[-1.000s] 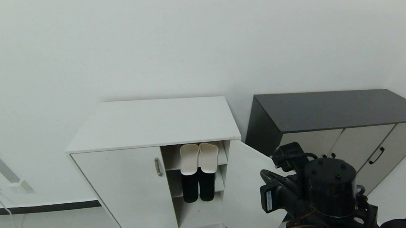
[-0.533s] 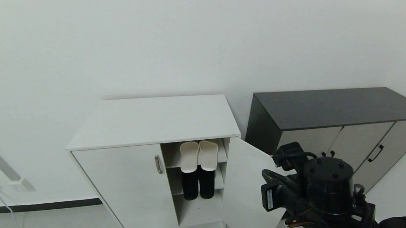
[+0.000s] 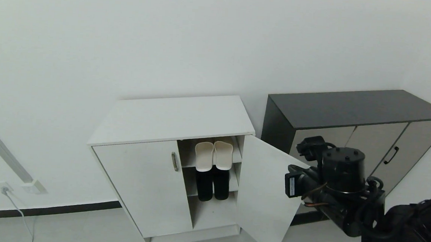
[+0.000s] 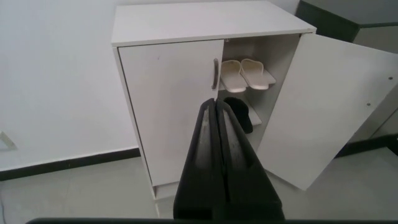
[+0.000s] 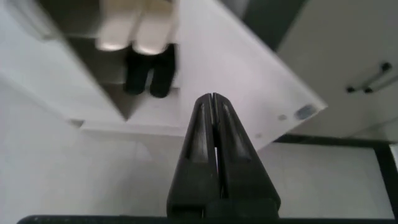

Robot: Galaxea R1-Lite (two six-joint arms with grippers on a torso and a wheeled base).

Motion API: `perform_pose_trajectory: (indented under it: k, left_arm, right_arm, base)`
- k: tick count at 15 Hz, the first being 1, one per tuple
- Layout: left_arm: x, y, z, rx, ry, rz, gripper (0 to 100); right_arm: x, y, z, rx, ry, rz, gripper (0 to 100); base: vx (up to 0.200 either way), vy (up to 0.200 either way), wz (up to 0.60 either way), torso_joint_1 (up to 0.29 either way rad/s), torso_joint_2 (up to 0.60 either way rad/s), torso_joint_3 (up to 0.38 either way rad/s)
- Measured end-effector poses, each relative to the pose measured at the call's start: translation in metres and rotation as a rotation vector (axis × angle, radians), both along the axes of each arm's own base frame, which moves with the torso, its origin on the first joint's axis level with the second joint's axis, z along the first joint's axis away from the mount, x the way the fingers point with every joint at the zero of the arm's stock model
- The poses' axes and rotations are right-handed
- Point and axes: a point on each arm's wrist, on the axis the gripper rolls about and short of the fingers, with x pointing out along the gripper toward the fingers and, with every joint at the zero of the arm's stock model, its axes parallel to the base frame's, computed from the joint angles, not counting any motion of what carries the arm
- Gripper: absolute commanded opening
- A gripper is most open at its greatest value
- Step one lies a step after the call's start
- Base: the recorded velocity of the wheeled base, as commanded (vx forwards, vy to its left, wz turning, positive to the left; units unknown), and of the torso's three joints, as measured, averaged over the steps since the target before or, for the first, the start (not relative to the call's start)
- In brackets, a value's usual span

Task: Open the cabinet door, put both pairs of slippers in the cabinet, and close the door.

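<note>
White cabinet (image 3: 170,118) against a wall, its right door (image 3: 263,198) swung wide. Inside, white slippers (image 3: 213,155) lie on the upper shelf and black slippers (image 3: 213,186) on the shelf below. The door looks a light, stiff hinged panel, best pushed on its outer face near the free edge. Left tool (image 4: 215,102) and right tool (image 5: 213,96) both have fingers pressed together, holding nothing. A dark cabinet (image 3: 351,107) stands just beside, behind the open door

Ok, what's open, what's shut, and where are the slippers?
Right door, open.
Left door, shut.
White slippers, on the upper shelf.
Black slippers, on the shelf below.
Dark cabinet, doors shut.
Left gripper, jaws shut, empty.
Right gripper, jaws shut, empty.
</note>
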Motion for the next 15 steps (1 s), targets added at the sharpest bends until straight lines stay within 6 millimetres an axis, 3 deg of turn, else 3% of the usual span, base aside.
perform_pose_trajectory:
  k: [4, 9, 15]
  left_arm:
    - [0.0, 0.0, 0.0, 0.0, 0.0, 0.0, 0]
    - [0.0, 0.0, 0.0, 0.0, 0.0, 0.0, 0]
    - [0.0, 0.0, 0.0, 0.0, 0.0, 0.0, 0]
  right_arm:
    - [0.05, -0.018, -0.008, 0.02, -0.002, -0.08, 0]
    - [0.093, -0.046, -0.029, 0.032, 0.033, -0.119, 0]
    - [0.117, -0.065, -0.047, 0.037, 0.058, -0.162, 0]
  base:
    - [0.0, 0.0, 0.0, 0.0, 0.0, 0.0]
    - [0.0, 0.0, 0.0, 0.0, 0.0, 0.0]
    - [0.0, 0.0, 0.0, 0.0, 0.0, 0.0]
